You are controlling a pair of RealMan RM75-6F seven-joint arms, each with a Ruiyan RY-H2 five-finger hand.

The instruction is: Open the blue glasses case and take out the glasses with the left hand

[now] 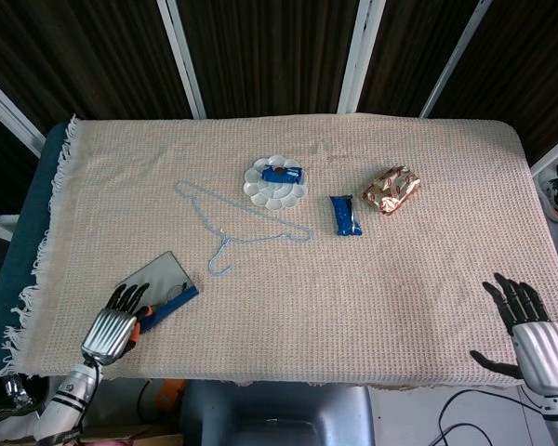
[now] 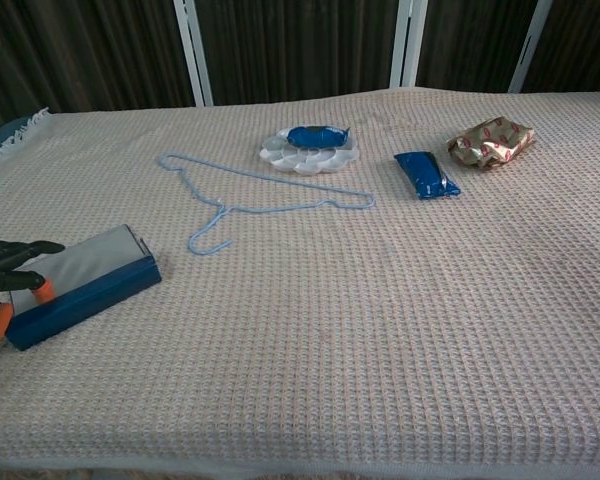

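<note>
The blue glasses case (image 1: 160,291) lies open and askew near the table's front left edge, its grey lid (image 1: 152,277) laid back. In the chest view the blue glasses case (image 2: 85,283) shows its blue front wall and grey lid. My left hand (image 1: 112,327) grips the case's near left end, dark fingers over it and orange-tipped fingertips (image 2: 43,290) against its front. The left hand (image 2: 4,280) sits at the frame's left edge. What is inside the case is too small to make out. My right hand (image 1: 532,331) rests open at the front right, holding nothing.
A light-blue wire hanger (image 1: 232,227) lies just behind the case. Further back are a white paint palette (image 1: 274,183) with a blue packet on it, a blue pouch (image 1: 345,215) and a shiny gold-and-red wrapper (image 1: 391,190). The tablecloth's fringed left edge (image 1: 33,269) is close to my left hand.
</note>
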